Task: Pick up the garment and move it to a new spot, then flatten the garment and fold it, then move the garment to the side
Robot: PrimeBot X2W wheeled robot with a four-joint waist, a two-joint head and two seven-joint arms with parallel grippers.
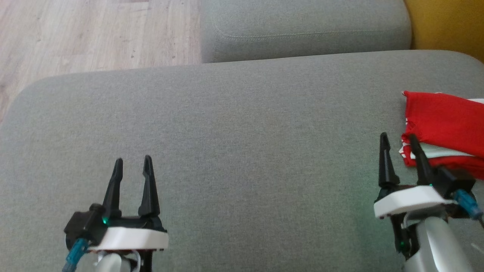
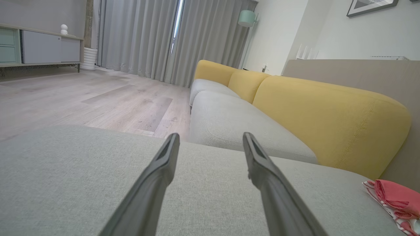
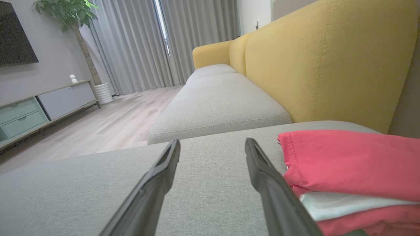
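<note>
1. At the far left, a pale wooden floor (image 1: 94,34) runs past the rounded corner of a broad grey seat cushion (image 1: 227,158).
2. The left gripper (image 1: 133,159) sits over the near-left part of that cushion. Its two dark fingers (image 1: 148,181) are spread apart with nothing between them, and they point toward the far side.
3. Beyond the cushion's far edge, in the middle of the scene, lies a second grey cushion (image 1: 302,30).
4. The right gripper (image 1: 397,135) sits over the near-right part of the seat cushion, its fingers also parted and gripping nothing. Its right-hand finger stands just beside the near-left edge of the garment; whether it touches the cloth cannot be told.
5. The garment (image 1: 442,113) lies at the right end of the seat cushion, red and folded into a low stack. White layers show along its near edge, and the head view's right border cuts it off. From the right wrist camera its folded edge is close beside the right-hand finger.
6. At the far right, a yellow backrest (image 1: 446,22) rises behind the garment.
</note>
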